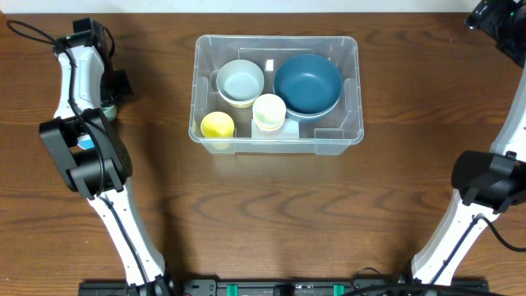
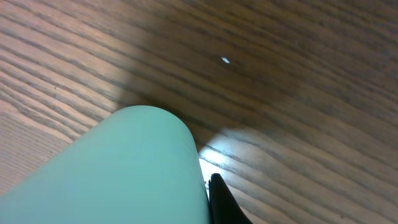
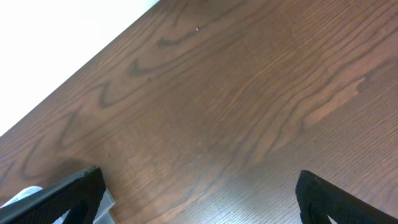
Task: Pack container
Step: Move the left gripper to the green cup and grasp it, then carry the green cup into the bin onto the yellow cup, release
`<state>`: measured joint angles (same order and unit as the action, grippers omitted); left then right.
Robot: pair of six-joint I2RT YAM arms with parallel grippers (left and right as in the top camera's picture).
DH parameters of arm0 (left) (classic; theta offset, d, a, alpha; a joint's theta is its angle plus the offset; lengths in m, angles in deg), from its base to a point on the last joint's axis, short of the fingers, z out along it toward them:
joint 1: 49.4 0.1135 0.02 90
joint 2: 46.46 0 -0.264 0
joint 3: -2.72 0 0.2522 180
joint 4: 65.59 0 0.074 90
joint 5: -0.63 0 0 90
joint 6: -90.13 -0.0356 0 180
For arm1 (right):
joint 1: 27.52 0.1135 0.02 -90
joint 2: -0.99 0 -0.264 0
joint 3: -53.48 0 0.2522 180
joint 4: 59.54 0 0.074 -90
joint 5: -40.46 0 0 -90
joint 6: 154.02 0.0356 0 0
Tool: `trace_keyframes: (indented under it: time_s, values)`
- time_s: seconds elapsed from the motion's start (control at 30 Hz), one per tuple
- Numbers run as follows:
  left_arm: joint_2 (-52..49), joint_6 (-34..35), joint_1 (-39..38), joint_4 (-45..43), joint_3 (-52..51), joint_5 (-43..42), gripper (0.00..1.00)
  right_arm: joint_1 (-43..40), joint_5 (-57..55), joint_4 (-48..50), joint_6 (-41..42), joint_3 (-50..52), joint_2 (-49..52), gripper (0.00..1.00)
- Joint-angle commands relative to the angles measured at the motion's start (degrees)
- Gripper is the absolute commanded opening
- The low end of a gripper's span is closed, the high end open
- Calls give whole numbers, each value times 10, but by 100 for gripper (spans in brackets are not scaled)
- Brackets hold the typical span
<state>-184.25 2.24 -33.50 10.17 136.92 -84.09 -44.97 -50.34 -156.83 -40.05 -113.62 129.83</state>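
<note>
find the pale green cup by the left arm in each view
overhead: far left, a sliver of the pale green cup peeks out beside the left arm, well left of the container
left wrist: fills the lower left, close to the lens
right wrist: not in it
shared landmark: the brown wooden table, seen in all three

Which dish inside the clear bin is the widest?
The dark blue bowl in the container's right half; the pale blue bowl, yellow cup and cream cup are clearly narrower.

Clear container [image 1: 278,39], blue bowl [image 1: 307,84]
</note>
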Motion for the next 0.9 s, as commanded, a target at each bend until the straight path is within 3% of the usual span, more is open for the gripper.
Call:
trace_keyframes:
  time_s: [0.0, 0.23, 0.47, 0.67, 0.87]
  values:
    - [50, 12, -17, 7, -1, -4, 6, -1, 2, -1, 9, -1, -20, 99]
    - [194, 16, -83, 37, -1, -32, 6, -1, 2, -1, 9, -1, -20, 99]
    - [327, 0, -218, 91, -1, -34, 6, -1, 2, -1, 9, -1, -20, 99]
    - [335, -37, -346, 157, -5, -34, 6, -1, 2, -1, 9, -1, -20, 99]
    - [301, -54, -390, 198, -14, -32, 6, -1, 2, -1, 9, -1, -20, 99]
